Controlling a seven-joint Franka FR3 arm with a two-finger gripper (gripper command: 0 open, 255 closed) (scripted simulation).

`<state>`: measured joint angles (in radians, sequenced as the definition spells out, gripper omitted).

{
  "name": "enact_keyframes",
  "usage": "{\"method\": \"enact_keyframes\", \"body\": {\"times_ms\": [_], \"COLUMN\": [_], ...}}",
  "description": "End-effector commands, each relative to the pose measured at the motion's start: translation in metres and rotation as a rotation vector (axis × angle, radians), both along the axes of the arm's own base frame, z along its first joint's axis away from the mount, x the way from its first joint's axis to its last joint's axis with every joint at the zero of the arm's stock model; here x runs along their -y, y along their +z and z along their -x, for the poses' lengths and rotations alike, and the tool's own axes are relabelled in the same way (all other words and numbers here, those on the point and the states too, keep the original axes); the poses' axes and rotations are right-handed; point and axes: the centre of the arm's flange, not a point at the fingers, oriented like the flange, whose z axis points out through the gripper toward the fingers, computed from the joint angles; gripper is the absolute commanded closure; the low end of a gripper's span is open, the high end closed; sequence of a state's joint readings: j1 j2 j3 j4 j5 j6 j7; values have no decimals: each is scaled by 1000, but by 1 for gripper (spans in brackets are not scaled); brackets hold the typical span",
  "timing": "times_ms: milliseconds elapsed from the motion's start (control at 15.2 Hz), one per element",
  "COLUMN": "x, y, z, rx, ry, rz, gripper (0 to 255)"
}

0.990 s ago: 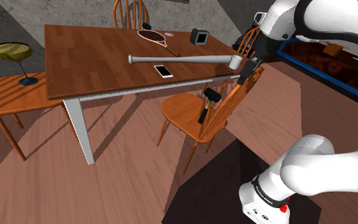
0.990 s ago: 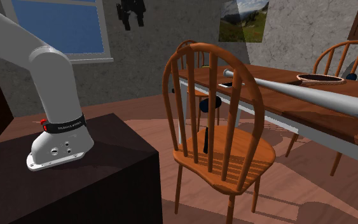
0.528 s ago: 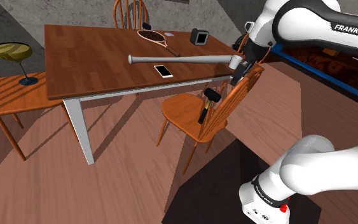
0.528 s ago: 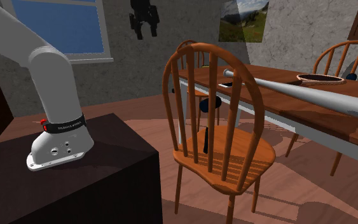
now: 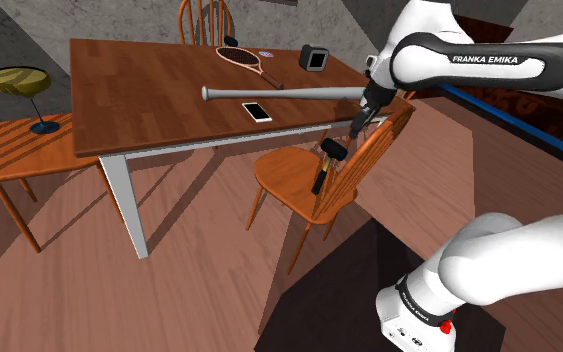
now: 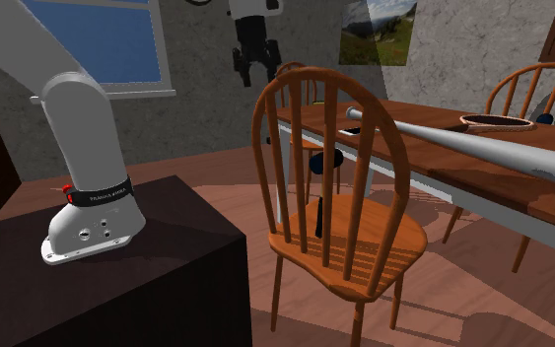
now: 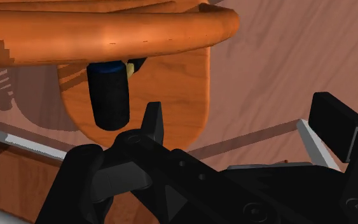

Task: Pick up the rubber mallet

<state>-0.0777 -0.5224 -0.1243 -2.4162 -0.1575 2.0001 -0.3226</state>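
The mallet has a black head and a dark handle. It stands on the seat of a wooden chair, leaning against the back spindles. In the second exterior view the mallet shows through the spindles of the chair. My gripper hangs open just above the chair's top rail, a little higher than the mallet head and apart from it. The gripper points downward with nothing between its fingers. In the wrist view the mallet head sits below the curved top rail, ahead of the open gripper.
The wooden table carries a grey baseball bat, a racket, a phone and a black box. A second chair with a yellow glass stands at the shoulder view's left. The dark stand is close behind the chair.
The gripper has moved toward the shoulder view's left and lower, from beside the table's end to just over the chair's top rail. Its fingers stay open. The mallet has not moved.
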Motion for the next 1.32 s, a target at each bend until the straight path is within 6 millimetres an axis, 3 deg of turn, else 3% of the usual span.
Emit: {"method": "enact_keyframes", "body": {"times_ms": [0, 1254], "x": [13, 154], "y": [-16, -170], "z": [-17, -158], "rx": [2, -4], "ry": [4, 33], "rz": [-1, -19], "gripper": [0, 0]}}
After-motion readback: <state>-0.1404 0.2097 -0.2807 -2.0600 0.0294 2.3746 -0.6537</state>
